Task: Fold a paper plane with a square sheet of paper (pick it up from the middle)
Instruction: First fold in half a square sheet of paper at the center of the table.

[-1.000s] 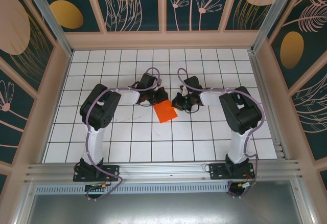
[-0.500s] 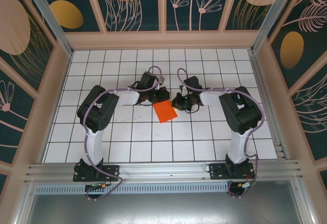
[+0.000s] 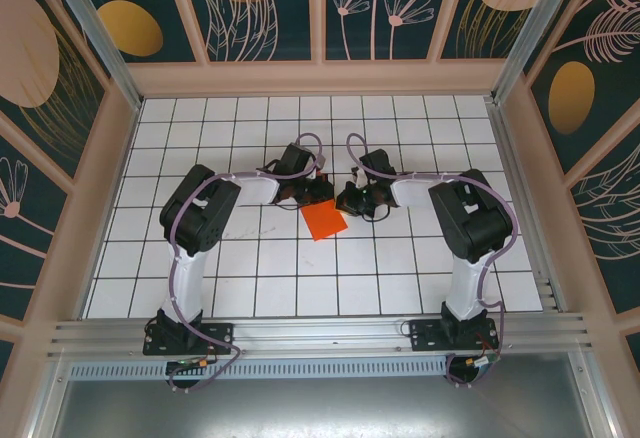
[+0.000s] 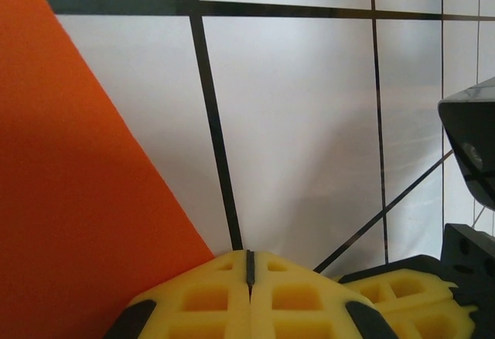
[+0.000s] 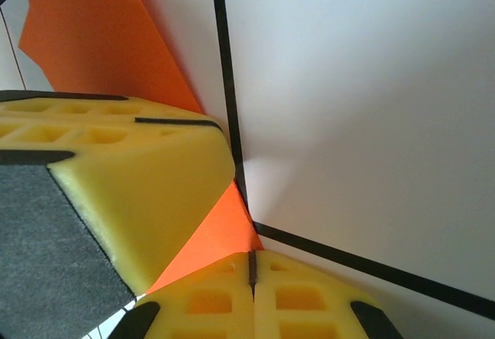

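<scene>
The square sheet of paper (image 3: 323,221) is bright orange-red and lies on the white grid floor between the two arms. My left gripper (image 3: 311,195) is shut and pressed down at the sheet's far right corner. In the left wrist view its yellow fingertips (image 4: 249,260) meet with nothing between them, and the paper (image 4: 69,200) is at the left. My right gripper (image 3: 346,201) is also shut. Its tip (image 5: 251,261) rests against a corner of the paper (image 5: 220,238), with the left gripper's yellow finger (image 5: 131,176) close beside it. The paper plane is not made yet.
The floor (image 3: 400,268) is white tile with black grid lines, walled by beige frames and patterned panels. An aluminium rail (image 3: 320,336) carries both arm bases at the near edge. The right gripper's yellow finger (image 4: 410,312) shows at the lower right of the left wrist view.
My left gripper has slid a little to the right along the paper's far edge, and its elbow has shifted right. The paper and the right arm have stayed put.
</scene>
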Controlling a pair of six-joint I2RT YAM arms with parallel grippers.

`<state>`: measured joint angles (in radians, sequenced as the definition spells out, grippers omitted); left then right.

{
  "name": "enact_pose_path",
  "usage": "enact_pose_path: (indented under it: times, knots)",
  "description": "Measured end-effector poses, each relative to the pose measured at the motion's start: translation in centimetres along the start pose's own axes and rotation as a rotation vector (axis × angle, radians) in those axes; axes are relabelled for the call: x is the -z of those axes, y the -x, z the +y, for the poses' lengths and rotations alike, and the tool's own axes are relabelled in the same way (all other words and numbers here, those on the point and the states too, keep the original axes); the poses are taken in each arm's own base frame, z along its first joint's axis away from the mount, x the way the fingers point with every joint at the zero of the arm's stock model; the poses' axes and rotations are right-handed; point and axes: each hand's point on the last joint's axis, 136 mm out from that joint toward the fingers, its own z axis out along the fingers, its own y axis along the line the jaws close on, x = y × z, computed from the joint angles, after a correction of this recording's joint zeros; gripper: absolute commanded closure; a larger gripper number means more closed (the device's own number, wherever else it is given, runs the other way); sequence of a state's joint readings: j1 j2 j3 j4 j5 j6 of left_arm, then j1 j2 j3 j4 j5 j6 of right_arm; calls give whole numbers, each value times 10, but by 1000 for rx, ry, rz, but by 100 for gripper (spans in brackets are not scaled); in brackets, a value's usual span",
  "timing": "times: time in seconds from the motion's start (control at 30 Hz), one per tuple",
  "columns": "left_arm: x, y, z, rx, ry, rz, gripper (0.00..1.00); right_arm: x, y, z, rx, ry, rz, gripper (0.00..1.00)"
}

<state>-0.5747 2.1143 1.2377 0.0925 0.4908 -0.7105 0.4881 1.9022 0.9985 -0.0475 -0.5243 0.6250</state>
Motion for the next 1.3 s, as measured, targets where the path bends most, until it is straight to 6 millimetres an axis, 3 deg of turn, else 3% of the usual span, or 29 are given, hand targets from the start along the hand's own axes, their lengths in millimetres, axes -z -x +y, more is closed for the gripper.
enact_pose_path:
  times: [0.4, 0.7, 1.07, 1.3]
  knots:
    - [0, 10, 4, 38, 2, 33, 100, 1, -2, -2, 60, 3, -17, 100]
    - [13, 59, 33, 42, 57, -46, 100, 2, -3, -2, 65, 4, -20, 100]
    - [9, 76, 34, -16, 92, -45, 100, 3, -6, -3, 63, 3, -17, 100]
    - [10, 76, 35, -26, 90, -48, 100, 6, -6, 0, 44, -9, -9, 100]
